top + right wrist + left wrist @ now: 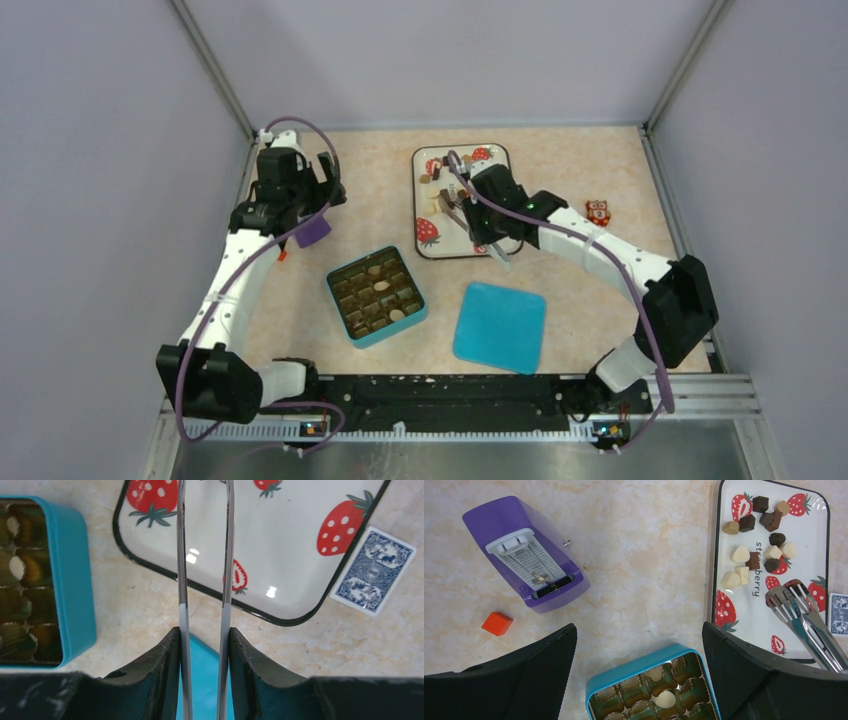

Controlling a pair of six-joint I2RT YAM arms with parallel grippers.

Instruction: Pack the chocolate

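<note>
Plain pale lilac walls [100, 150] closed in three sides, joined by slim metal corner posts [215, 70]. The table [380, 200] had a mottled peach top, evenly lit. A metal rail [700, 390] ran along the lower edge of the frame.

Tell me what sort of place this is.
Probably a robot test cell: plain walls on metal posts box in a small tabletop, two arms are bolted to a rail at its near edge, and a strawberry tray and teal box are laid out as props.
</note>
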